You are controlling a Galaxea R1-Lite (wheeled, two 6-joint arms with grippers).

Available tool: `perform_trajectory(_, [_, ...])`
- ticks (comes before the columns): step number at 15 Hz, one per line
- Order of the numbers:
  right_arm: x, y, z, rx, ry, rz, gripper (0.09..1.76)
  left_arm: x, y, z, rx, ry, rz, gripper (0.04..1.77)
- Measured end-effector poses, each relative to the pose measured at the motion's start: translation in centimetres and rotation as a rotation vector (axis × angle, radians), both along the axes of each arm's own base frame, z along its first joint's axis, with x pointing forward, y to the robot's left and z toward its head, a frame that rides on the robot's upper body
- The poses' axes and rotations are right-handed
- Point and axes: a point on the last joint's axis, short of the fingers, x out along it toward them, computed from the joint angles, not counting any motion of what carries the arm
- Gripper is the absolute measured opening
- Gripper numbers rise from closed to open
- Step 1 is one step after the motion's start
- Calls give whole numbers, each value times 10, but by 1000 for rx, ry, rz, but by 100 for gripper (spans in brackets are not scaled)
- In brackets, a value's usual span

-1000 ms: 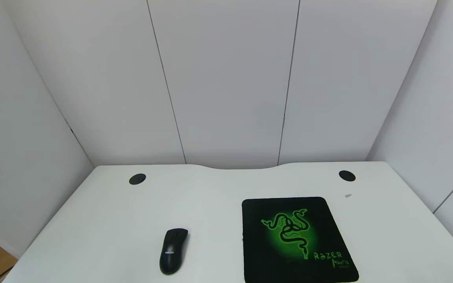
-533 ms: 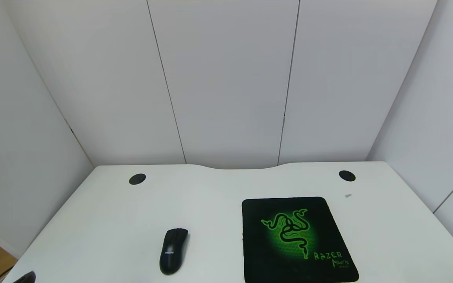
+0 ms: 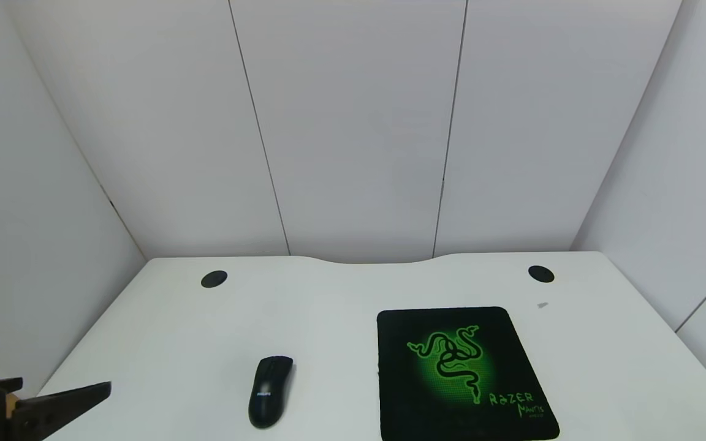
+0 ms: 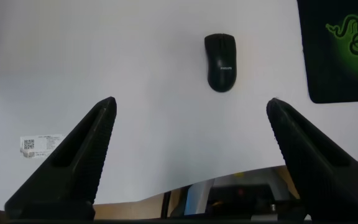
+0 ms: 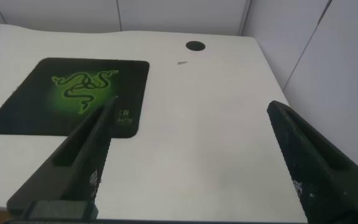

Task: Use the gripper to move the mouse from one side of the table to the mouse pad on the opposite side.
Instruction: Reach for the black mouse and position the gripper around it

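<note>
The black mouse (image 3: 270, 392) lies on the left half of the white table (image 3: 163, 343), its "PHILIPS" lettering facing up. The black mouse pad (image 3: 460, 373) with its green snake logo lies on the right half. My left gripper (image 4: 191, 102) is open and empty above the table's near left edge, with one of its fingers (image 3: 65, 398) showing at the head view's bottom left. The mouse (image 4: 220, 53) lies ahead of it, apart from it. My right gripper (image 5: 192, 106) is open and empty above bare table to the right of the pad (image 5: 67, 93).
Two round black grommets (image 3: 214, 278) (image 3: 540, 274) sit near the table's notched far edge. A small grey scrap (image 3: 542, 304) lies near the right one. A white label (image 4: 41, 144) is stuck near the table's left front corner. White walls enclose the table.
My left gripper has come into the head view from the bottom left corner, moving level over the table. The mouse and pad have not moved.
</note>
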Motion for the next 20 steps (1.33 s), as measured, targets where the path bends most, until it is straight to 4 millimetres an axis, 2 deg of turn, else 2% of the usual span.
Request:
perform_trajectory(5, [0,0,0,0,0,0,171,50,-6,-2,-40,154,14,172])
perform_trajectory(10, [0,0,0,0,0,0,171,90,-30,-9,-88,322,-4,172])
perform_trajectory(15, [0,0,0,0,0,0,171,129,-50,-33,-60,437,30,172])
perform_trajectory(20, [0,0,0,0,0,0,171,149,-73,-63,-48,507,25,172])
